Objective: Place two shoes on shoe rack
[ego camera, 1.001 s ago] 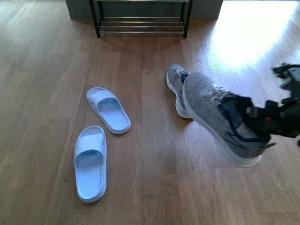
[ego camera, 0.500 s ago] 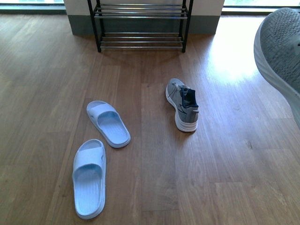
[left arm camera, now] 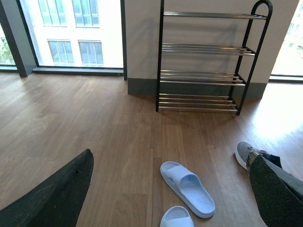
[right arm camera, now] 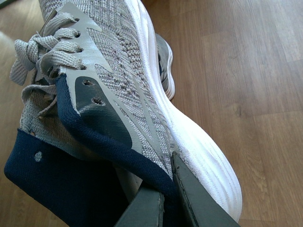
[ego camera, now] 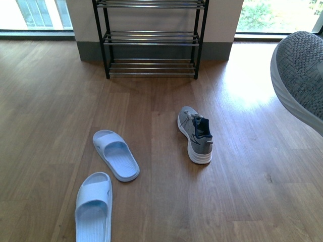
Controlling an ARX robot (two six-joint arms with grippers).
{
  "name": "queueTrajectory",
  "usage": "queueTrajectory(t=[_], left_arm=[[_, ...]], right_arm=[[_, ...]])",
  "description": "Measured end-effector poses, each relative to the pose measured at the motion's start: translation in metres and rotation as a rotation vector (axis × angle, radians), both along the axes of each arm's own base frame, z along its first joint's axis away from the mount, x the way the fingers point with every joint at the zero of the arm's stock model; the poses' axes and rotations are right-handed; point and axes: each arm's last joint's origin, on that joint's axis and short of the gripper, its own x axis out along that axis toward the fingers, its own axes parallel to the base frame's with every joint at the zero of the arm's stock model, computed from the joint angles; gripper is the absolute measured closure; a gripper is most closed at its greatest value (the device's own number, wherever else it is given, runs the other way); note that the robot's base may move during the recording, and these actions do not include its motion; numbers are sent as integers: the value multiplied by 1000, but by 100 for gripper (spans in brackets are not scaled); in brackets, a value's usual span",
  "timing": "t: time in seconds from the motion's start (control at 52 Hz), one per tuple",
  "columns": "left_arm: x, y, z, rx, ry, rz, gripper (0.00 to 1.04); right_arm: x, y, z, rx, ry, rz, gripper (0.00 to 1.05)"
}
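The right tool [right arm camera: 165,182] is clamped on the navy collar of one grey knit shoe [right arm camera: 132,80], one finger inside the opening and one against the outer side. That shoe hangs off the floor [ego camera: 50,101], and its toe and white sole show at the right edge of the front view. Just beyond it, the second shoe [ego camera: 196,135] stands upright on the floor, toe towards the shoe rack [ego camera: 151,38]. The left tool [left arm camera: 170,158] is spread wide with nothing between its dark fingers [left arm camera: 57,191]. Ahead of it lie two pale blue slippers [left arm camera: 187,187], apart from the second shoe. The rack stands well ahead of both tools against the wall, and the shelves in view are bare.
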Motion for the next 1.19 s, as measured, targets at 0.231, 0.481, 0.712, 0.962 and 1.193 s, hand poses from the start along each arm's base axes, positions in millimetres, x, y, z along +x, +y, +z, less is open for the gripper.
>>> queueTrajectory(t=[0.231,0.481,0.712,0.962,1.193], left_arm=[[0,0,0,0,0,0,9],[0,0,0,0,0,1,9],[0,0,0,0,0,0,9],[0,0,0,0,0,0,9],[0,0,0,0,0,0,9]], right_arm=[[0,0,0,0,0,0,104],[0,1,-1,2,0,6,104],[-1,0,-1,-1,2,0,104],[-1,-1,-1,-6,6,-12,104],[-1,0,-1,-1,2,1,104]])
